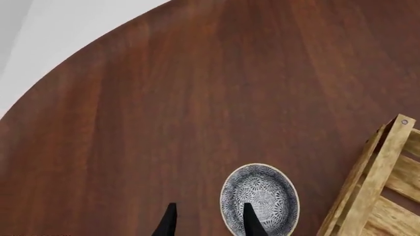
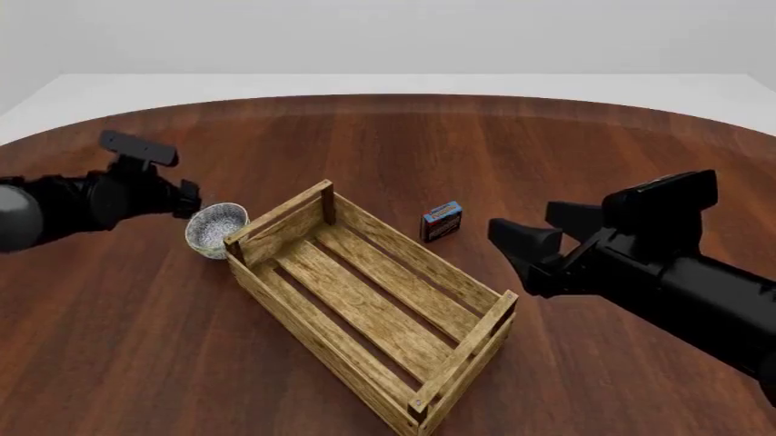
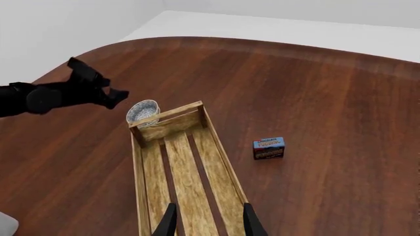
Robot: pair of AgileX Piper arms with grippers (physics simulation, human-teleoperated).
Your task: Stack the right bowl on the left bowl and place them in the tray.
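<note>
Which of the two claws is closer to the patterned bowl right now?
The left claw, right by the bowl at the tray's far-left corner. The right claw is on the tray's other side, well away from it.

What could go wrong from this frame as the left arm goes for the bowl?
The bowl sits right beside the tray corner post, so the open left tool could knock the tray or nudge the bowl aside while closing. Only one bowl shows, so whether stacking is done cannot be confirmed. The right tool hovers beside the tray.

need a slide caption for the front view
Left claw beside patterned bowl at the empty tray's far end.
</note>
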